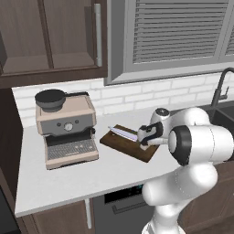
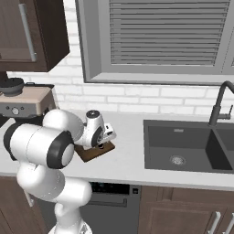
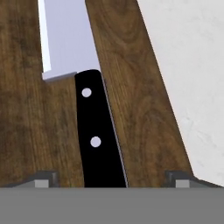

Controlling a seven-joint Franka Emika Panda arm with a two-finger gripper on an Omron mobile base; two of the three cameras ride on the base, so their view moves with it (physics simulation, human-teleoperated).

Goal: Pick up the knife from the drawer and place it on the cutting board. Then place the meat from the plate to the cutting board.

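The knife (image 3: 89, 109) lies flat on the cutting board (image 3: 135, 87). Its blade points to the frame's top, handle bottom. The gripper (image 3: 109, 180) stands spread, straddling the handle

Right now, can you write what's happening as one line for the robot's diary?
stage: knife placed | knife: flat on cutting board | gripper: jaws open, astride handle | next: probably meat
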